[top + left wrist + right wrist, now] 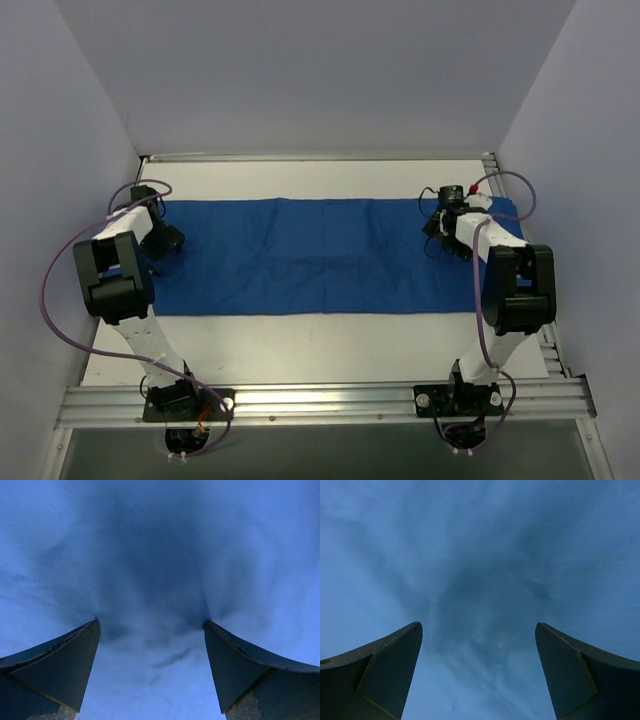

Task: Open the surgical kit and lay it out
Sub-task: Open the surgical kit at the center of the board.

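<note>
The surgical kit shows only as a royal-blue cloth wrap (310, 255), lying as a long flat strip across the white table from left to right. My left gripper (165, 240) is down at the strip's left end. In the left wrist view it (151, 623) stands open, and its fingertips (95, 626) dent the cloth (160, 555). Over the strip's right end, my right gripper (440, 232) is also open. Its wrist view shows the right gripper (479, 625) with wide-set jaws just above or on the cloth (480, 555). Nothing sits between either pair of fingers.
The white table (320, 345) shows in front of and behind the cloth. An aluminium rail (320, 400) carries both arm bases at the near edge. Grey walls (60, 150) stand close on the left, right and back. Purple cables (50, 290) loop beside each arm.
</note>
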Controlling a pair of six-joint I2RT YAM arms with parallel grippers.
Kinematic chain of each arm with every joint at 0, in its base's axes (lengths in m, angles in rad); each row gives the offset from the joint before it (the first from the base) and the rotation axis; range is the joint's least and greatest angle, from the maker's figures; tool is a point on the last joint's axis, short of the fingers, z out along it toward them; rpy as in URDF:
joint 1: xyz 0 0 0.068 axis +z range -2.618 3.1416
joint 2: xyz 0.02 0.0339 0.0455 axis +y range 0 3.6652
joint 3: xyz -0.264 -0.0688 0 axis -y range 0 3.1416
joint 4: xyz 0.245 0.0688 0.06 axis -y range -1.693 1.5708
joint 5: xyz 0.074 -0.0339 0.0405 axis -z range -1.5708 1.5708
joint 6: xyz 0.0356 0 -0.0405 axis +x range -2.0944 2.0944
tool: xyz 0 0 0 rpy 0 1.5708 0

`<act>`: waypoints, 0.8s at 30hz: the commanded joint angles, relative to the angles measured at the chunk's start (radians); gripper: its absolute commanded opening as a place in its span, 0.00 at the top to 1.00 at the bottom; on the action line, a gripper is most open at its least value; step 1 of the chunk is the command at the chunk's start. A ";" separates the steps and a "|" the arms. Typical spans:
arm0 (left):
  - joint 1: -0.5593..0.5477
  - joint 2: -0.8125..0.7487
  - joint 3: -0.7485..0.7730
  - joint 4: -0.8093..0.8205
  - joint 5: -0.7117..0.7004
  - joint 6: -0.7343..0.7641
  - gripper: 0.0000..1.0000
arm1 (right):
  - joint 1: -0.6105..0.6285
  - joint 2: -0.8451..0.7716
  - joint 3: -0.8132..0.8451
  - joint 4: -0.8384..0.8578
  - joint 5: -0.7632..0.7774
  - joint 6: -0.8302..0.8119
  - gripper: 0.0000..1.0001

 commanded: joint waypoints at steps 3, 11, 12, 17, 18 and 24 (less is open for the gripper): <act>0.056 0.014 -0.035 0.042 0.020 -0.040 0.05 | -0.058 0.041 -0.080 0.052 0.059 0.065 0.10; 0.098 0.023 -0.052 0.026 0.014 -0.052 0.02 | -0.126 0.109 -0.160 0.052 0.067 0.113 0.11; 0.103 0.021 -0.055 0.023 0.017 -0.055 0.01 | -0.136 0.104 -0.168 0.049 0.067 0.117 0.12; 0.138 0.004 -0.064 -0.001 0.028 -0.072 0.00 | -0.224 0.069 -0.194 -0.005 0.053 0.139 0.12; 0.142 0.000 -0.066 -0.003 0.023 -0.075 0.00 | -0.233 0.061 -0.199 -0.009 0.056 0.140 0.11; 0.162 -0.023 -0.020 -0.043 0.019 -0.087 0.00 | -0.256 0.005 -0.150 -0.064 0.064 0.134 0.11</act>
